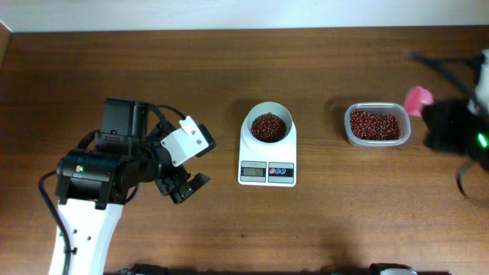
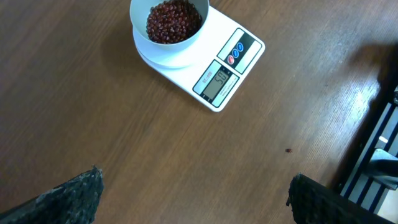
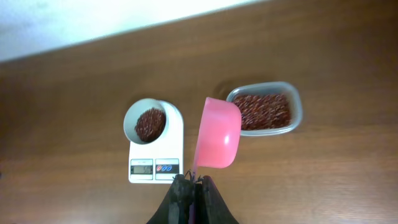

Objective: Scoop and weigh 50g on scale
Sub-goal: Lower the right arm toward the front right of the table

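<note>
Centre of frame: small white digital kitchen scale (image 1: 267,164) on the brown wooden desk (image 1: 153,69), its round bowl holding dark red-brown beans (image 1: 269,127). Open desk surface lies above and below it. Clear plastic tub (image 1: 376,126) of beans stands to its right. Left end effector (image 1: 200,162), at left, is spread wide and empty. Right end effector (image 3: 191,186), at the right edge, is clamped on a pink plastic measuring spoon (image 3: 219,132).

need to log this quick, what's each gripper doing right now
left gripper: open, holding nothing
right gripper: shut on the pink measuring spoon
</note>
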